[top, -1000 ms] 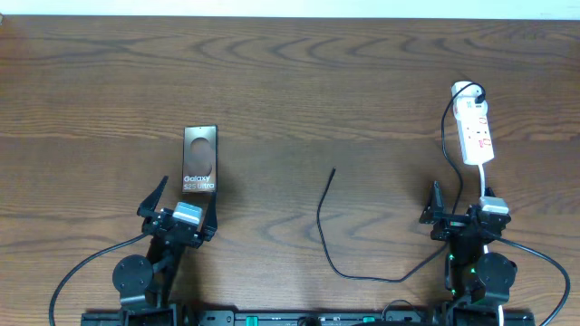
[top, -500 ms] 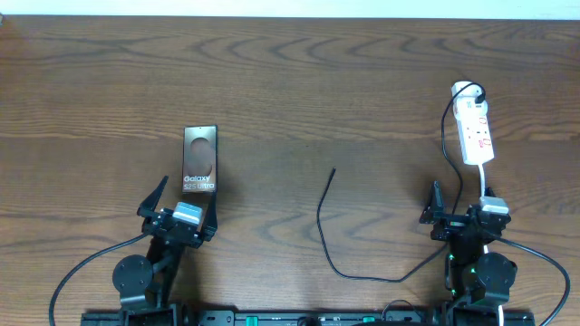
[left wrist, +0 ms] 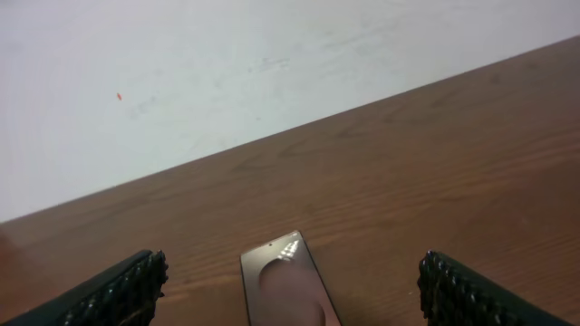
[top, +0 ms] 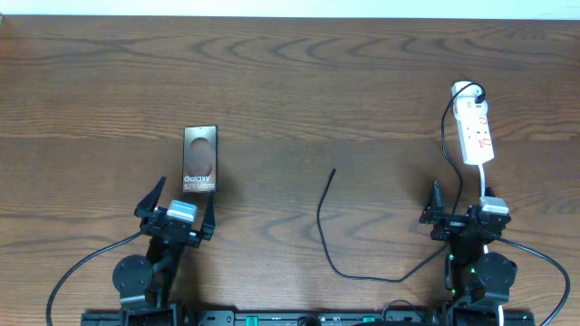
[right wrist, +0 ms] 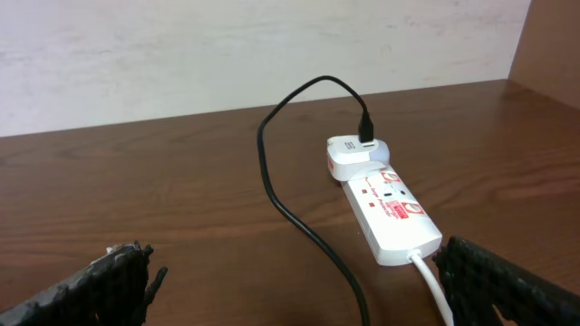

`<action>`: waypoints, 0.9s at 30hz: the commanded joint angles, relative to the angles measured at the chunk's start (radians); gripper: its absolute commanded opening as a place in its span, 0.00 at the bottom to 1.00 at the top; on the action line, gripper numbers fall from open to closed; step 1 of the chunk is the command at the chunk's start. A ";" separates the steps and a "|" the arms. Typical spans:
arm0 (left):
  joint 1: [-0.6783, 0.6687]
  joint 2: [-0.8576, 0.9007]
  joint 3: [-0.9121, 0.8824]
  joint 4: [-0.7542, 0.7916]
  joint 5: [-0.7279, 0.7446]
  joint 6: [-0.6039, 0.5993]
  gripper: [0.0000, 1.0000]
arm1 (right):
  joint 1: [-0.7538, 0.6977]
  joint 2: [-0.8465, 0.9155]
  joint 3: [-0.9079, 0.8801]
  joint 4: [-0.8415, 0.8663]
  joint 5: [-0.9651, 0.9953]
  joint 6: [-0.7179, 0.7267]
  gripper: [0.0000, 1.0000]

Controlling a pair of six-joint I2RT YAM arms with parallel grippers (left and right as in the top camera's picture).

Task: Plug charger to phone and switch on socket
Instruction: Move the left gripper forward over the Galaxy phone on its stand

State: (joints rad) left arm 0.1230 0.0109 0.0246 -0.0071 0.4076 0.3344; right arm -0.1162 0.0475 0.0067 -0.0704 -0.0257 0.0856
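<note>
The left gripper (top: 186, 193) stands spread wide and empty, with the near end of the phone (top: 200, 158) beyond its fingertips. The phone is a flat dark slab with white "Galaxy S25 Ultra" lettering and a dark circle, lying on the wooden table (top: 290, 81). Mid-table the charger (top: 319, 217) curls, thin and black, its small plug tip free and well apart from the phone. The right gripper (top: 459, 201) is likewise spread and empty. Beyond it lies the white, red-marked socket (top: 476, 131).

The brown wooden table (top: 290, 81) is carrying the phone (top: 199, 159), which is lying flat at its left side with the lettering up, and the socket (top: 475, 132), which is resting far to the right. The charger (top: 319, 217) is trailing across the wood between them, its plug tip lying free.
</note>
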 commanded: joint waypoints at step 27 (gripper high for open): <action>-0.002 0.016 0.057 -0.030 -0.103 -0.188 0.90 | 0.006 -0.003 -0.001 -0.005 0.012 -0.016 0.99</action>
State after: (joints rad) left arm 0.1230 0.0116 0.0387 -0.0357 0.3298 0.1722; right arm -0.1162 0.0475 0.0067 -0.0704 -0.0257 0.0856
